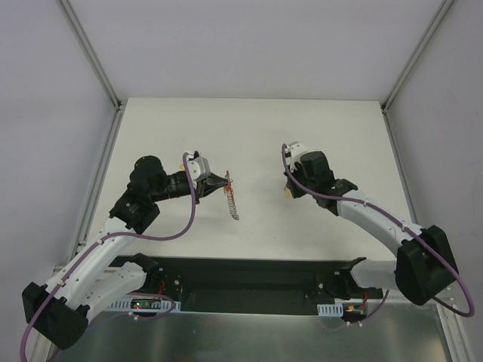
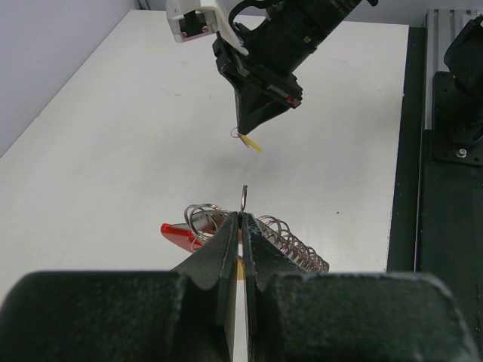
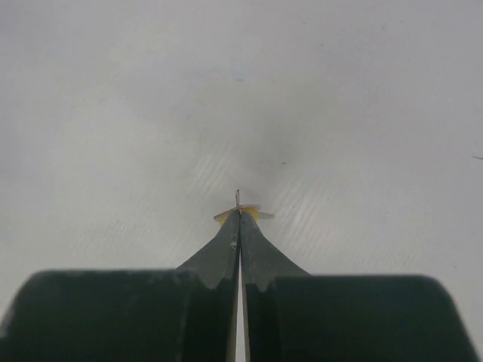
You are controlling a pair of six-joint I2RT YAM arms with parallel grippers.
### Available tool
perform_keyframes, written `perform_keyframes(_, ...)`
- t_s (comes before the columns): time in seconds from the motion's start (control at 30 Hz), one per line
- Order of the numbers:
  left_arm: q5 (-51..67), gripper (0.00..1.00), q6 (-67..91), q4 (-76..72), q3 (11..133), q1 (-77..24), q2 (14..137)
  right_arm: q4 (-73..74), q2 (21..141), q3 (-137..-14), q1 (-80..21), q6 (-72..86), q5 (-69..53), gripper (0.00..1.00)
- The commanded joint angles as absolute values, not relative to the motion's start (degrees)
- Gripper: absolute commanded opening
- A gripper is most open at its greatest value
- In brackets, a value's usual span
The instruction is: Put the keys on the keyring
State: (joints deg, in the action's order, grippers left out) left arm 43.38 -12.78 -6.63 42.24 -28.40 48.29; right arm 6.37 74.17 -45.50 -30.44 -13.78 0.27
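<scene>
Table (image 1: pixel 249 128) white, grey walls (image 1: pixel 45 113) around | top: left gripper (image 1: pixel 224 181) closed on keyring (image 1: pixel 231 194) at its red end, strap (image 1: pixel 235 211) running from the grip toward near edge; right gripper (image 1: pixel 287 192) well apart to the right | left wrist: ring wire upright between shut fingers (image 2: pixel 219 253) | right wrist: jaws pinch key (image 3: pixel 245 213), yellow head crosswise.

The keyring (image 2: pixel 290 243) has a red clip at one end and a silvery, curly strap. It hangs above the white table (image 2: pixel 113 151). One thin ring of it is pinched upright in the left gripper (image 2: pixel 242 217). A tiny key (image 2: pixel 252 142) with a yellow head is pinched in the tip of the right gripper (image 2: pixel 246 133), close to the keyring but apart.
</scene>
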Motion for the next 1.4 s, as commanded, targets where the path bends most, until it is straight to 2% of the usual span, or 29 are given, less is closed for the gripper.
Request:
perform_keyframes(0.0, 46.8, 0.0, -15.5, -8.3, 43.0, -28.2, 48.0, 8.1, 68.0, -47.5, -34.5, -22.7, -6.9, 0.01)
perform_keyframes(0.37, 52.6, 0.0, -20.9, -6.9, 42.4, -28.3, 47.0, 20.3, 60.9, -56.9, -41.5, -33.4, -21.0, 0.01)
perform_keyframes(0.7, 58.9, 0.0, -23.3, -5.5, 42.6, -28.7, 47.5, 23.1, 59.6, -62.2, -47.6, -36.4, -24.1, 0.01)
perform_keyframes(0.93, 59.2, 0.0, -23.1, -5.2, 42.9, -29.6, 47.5, 21.4, 60.2, -63.2, -52.6, -38.5, -21.5, 0.01)
perform_keyframes(1.07, 58.6, 0.0, -22.6, -5.2, 43.2, -30.4, 47.9, 20.3, 61.0, -63.9, -55.5, -39.7, -14.1, 0.01)
perform_keyframes(1.37, 56.6, 0.0, -22.2, -5.2, 43.2, -32.5, 48.5, 19.8, 62.8, -65.2, -59.6, -42.1, -9.0, 0.01)
